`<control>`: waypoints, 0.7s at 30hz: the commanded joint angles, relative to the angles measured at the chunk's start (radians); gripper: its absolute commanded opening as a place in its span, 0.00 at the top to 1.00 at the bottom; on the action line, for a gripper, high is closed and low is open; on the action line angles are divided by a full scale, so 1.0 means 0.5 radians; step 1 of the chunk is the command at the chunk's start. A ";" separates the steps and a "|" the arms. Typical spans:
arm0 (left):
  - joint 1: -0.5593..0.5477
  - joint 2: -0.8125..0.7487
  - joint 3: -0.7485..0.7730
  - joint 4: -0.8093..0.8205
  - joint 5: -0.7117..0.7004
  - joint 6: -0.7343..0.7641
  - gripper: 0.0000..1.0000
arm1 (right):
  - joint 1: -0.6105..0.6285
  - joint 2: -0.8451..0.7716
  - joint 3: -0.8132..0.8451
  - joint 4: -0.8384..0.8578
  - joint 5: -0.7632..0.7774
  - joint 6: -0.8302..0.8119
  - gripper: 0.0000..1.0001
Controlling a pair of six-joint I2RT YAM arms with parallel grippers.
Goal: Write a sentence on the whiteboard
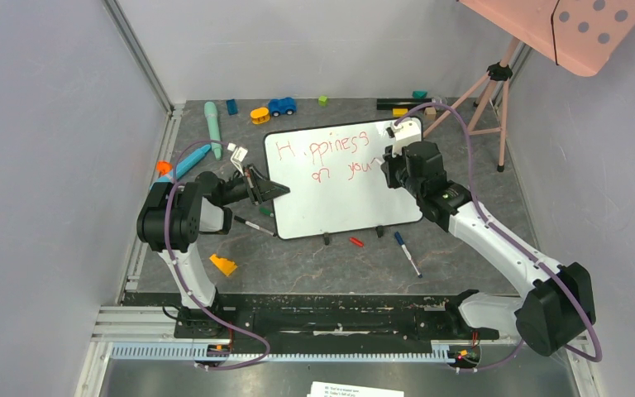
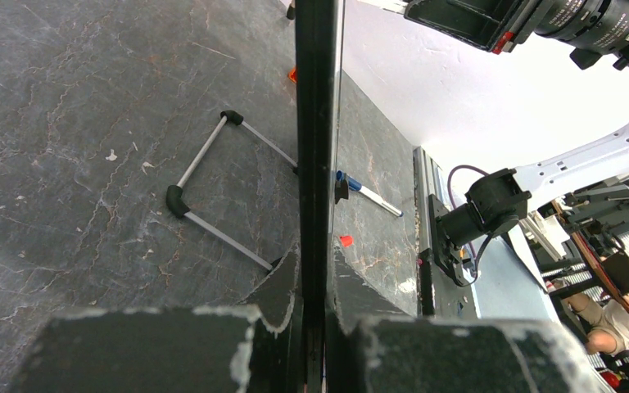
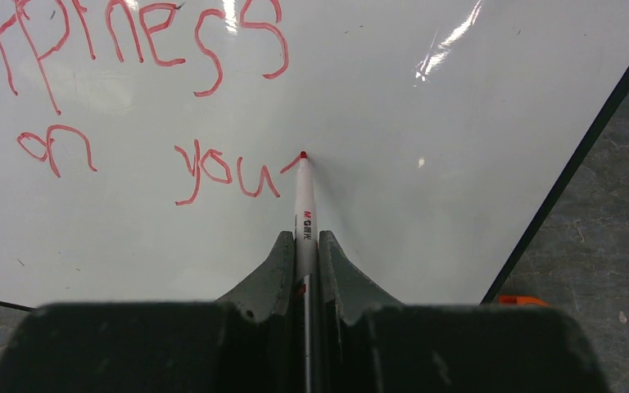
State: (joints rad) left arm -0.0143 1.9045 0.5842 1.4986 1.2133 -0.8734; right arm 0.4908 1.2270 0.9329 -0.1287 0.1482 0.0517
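The whiteboard (image 1: pixel 343 207) lies tilted on the dark table, its black rim showing edge-on (image 2: pixel 315 123) in the left wrist view. My left gripper (image 1: pixel 277 189) (image 2: pixel 315 264) is shut on the board's left rim. The sentence (image 1: pixel 324 154) is in red and reads roughly "H ppiness on you" over two lines (image 3: pixel 213 168). My right gripper (image 1: pixel 383 162) (image 3: pixel 304 239) is shut on a white red-tipped marker (image 3: pixel 304 201). The marker's tip touches the board (image 3: pixel 426 115) just right of "you", at the end of a short red stroke.
A blue-capped marker (image 1: pixel 407 252), a red cap (image 1: pixel 356 241) and a black marker (image 1: pixel 255 225) lie near the board's front edge. An orange block (image 1: pixel 223 265) lies front left. Toys (image 1: pixel 282 106) line the back. A tripod (image 1: pixel 488 99) with a pink dotted panel (image 1: pixel 579 25) stands back right.
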 commanded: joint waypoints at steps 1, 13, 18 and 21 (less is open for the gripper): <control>0.016 -0.018 0.013 0.117 0.009 0.155 0.98 | -0.012 -0.041 -0.034 0.044 -0.004 0.002 1.00; 0.016 -0.020 0.014 0.117 0.009 0.154 0.98 | -0.012 -0.105 -0.162 0.035 -0.061 0.031 1.00; 0.016 -0.020 0.013 0.117 0.010 0.154 0.98 | -0.013 -0.062 -0.089 0.037 -0.023 0.013 1.00; 0.016 -0.020 0.013 0.117 0.009 0.155 0.98 | -0.015 -0.038 -0.040 0.033 -0.017 -0.003 1.00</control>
State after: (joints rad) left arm -0.0143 1.9045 0.5842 1.4982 1.2133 -0.8734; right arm 0.4904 1.1843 0.8558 -0.1280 0.1215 0.0589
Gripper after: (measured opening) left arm 0.095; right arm 0.110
